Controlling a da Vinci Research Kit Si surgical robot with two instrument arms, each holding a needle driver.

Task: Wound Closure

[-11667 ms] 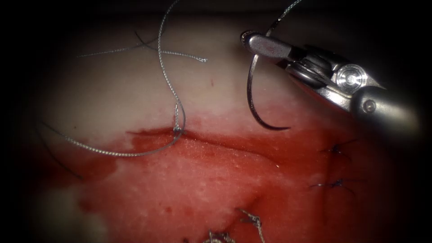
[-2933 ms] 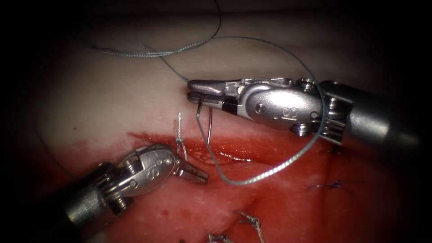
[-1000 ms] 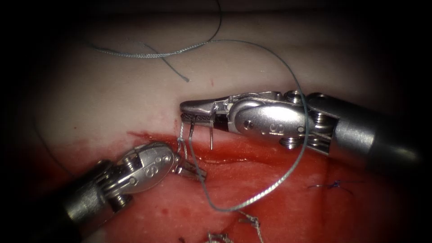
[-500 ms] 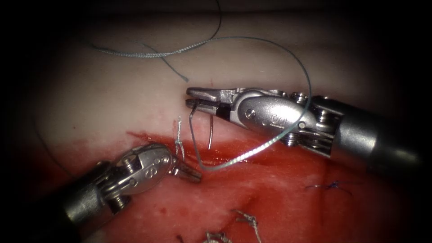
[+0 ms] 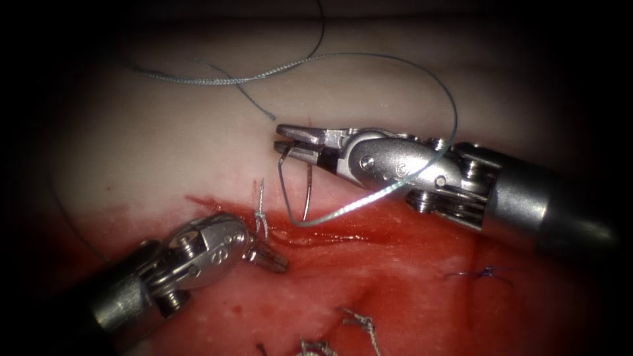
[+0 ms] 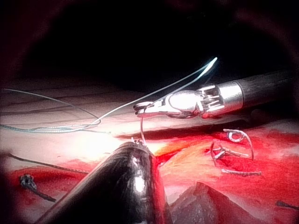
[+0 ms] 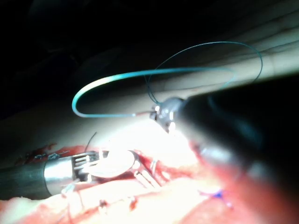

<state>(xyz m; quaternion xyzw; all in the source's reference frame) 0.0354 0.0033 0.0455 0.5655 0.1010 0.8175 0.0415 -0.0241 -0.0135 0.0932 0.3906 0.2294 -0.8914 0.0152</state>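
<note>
Endoscope view: right tool [image 5: 285, 140] clamped on curved needle [image 5: 307, 191] near its rear, point down above cut [image 5: 316, 234], clear of tissue [image 5: 165, 145]; left tool [image 5: 277, 260] slightly parted, empty, beside knot [image 5: 260, 214]; best kept perpendicular.

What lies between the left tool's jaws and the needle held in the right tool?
In the endoscope view, the knotted stitch with its upright thread tail stands between the left tool and the needle, which hangs from the right tool clear of the tissue.
</note>
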